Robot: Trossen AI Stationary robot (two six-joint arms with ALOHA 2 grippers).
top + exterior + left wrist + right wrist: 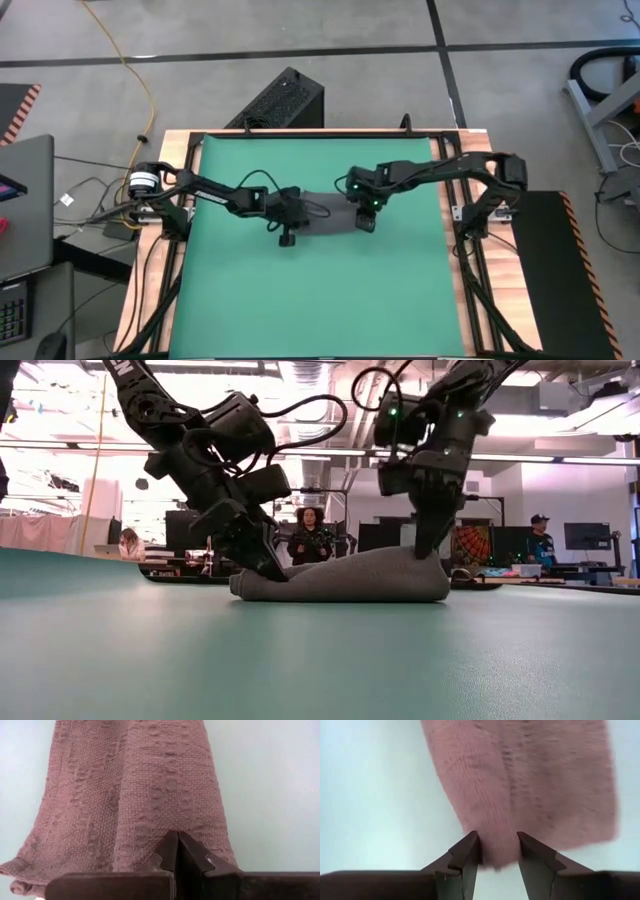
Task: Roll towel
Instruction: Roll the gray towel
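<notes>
- Left gripper (177,851): fingers pressed together, tips on the towel (135,795) at its left end; whether cloth is pinched between them cannot be told.
- Right gripper (498,851): fingers parted, straddling the towel's right end, cloth between the tips without being clamped.
- Towel: a rolled, low bundle lying lengthwise between both grippers, at the middle of the mat (320,290).
- Both arms reach in from the mat's side edges to the towel.
- People stand in the room well behind the towel.
</notes>
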